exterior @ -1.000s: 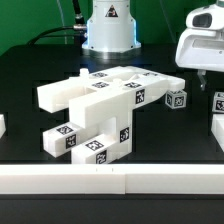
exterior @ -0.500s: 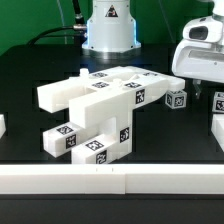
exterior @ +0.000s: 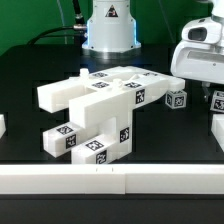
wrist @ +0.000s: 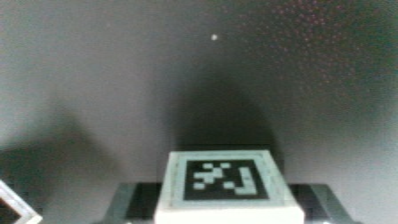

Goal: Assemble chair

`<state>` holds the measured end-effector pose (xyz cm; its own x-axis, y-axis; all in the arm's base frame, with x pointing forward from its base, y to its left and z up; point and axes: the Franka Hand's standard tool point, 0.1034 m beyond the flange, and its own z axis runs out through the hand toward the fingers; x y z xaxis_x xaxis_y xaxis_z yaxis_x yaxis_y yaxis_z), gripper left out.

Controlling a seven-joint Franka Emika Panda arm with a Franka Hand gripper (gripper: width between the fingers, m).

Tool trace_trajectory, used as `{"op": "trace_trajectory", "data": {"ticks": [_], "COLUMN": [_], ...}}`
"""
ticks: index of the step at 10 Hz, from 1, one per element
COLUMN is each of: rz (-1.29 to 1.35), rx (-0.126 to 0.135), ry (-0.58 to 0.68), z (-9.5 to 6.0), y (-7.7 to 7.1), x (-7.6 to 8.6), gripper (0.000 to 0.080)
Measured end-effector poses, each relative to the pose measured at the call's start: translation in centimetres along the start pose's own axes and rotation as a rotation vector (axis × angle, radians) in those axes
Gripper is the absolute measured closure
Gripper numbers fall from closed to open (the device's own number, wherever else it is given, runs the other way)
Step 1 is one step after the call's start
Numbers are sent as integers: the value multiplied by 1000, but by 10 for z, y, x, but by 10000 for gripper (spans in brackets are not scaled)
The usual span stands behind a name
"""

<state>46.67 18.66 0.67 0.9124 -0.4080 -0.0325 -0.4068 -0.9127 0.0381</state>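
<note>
Only the wrist view frames one tagged block (wrist: 219,182); the end effector (exterior: 204,90) half open and closing.

Bright exterior view; dim, blurred wrist view

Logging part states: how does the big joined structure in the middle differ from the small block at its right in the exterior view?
The joined structure is large, built of several bars and blocks; the small block is one compact piece. The joined structure carries many tags on several faces; the small block shows far fewer. Both are glossy white plastic on the black table.
</note>
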Motion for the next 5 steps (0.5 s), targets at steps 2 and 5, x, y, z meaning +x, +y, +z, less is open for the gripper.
{"op": "trace_trajectory", "data": {"ticks": [2, 5], "rz": [-5, -31], "rx": [-1, 2], "ry": [0, 1], "z": [0, -8], "y": [1, 6], "x": [0, 7], "gripper": [529, 529]}}
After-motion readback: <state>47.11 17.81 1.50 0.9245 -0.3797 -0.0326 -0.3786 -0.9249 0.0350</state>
